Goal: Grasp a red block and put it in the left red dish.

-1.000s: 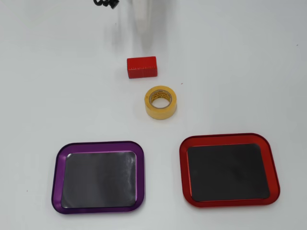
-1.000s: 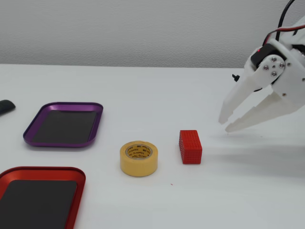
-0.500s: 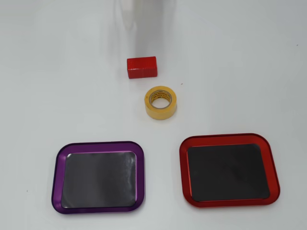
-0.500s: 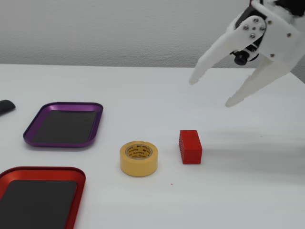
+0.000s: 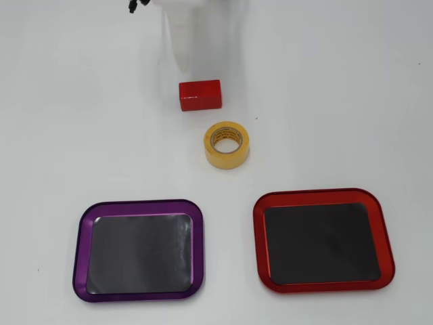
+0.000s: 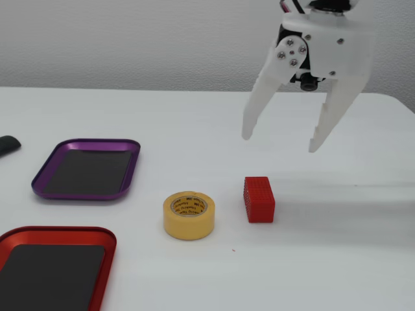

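Note:
The red block [image 6: 259, 199] lies on the white table, ribbed and on its long side; in the overhead view [image 5: 200, 95] it sits near the top centre. My white gripper [image 6: 281, 141] hangs open and empty above the block, slightly to its right and clear of it. In the overhead view the gripper [image 5: 184, 57] blends into the table just above the block. The red dish [image 6: 65, 229] with its black floor is empty at the lower left of the fixed view. In the overhead view the dish [image 5: 314, 195] lies at the lower right.
A yellow tape roll [image 6: 189, 214] stands just left of the block, between it and the trays; overhead [image 5: 226, 144] it is below the block. An empty purple-rimmed tray [image 6: 91, 142] [image 5: 142, 202] lies beside the red dish. A dark object [image 6: 6, 144] pokes in at the left edge.

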You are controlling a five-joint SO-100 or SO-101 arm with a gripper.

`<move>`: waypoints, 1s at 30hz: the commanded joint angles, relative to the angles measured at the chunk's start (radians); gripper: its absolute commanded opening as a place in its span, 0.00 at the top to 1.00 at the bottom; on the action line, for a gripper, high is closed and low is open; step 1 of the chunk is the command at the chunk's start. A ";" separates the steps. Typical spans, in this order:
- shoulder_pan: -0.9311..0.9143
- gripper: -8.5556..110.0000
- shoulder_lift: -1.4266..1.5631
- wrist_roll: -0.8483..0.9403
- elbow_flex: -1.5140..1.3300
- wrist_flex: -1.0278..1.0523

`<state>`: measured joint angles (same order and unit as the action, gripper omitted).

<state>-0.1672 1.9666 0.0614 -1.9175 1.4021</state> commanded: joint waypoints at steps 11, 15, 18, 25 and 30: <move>0.078 0.71 -0.195 -0.008 0.049 -0.118; 0.075 0.71 -0.218 -0.008 0.038 -0.163; 0.074 0.71 -0.239 -0.008 0.038 -0.186; 0.066 0.71 -0.302 0.003 0.034 -0.221; 0.066 0.71 -0.342 0.005 0.035 -0.222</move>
<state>-0.0951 1.6276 0.0614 -1.8991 1.1873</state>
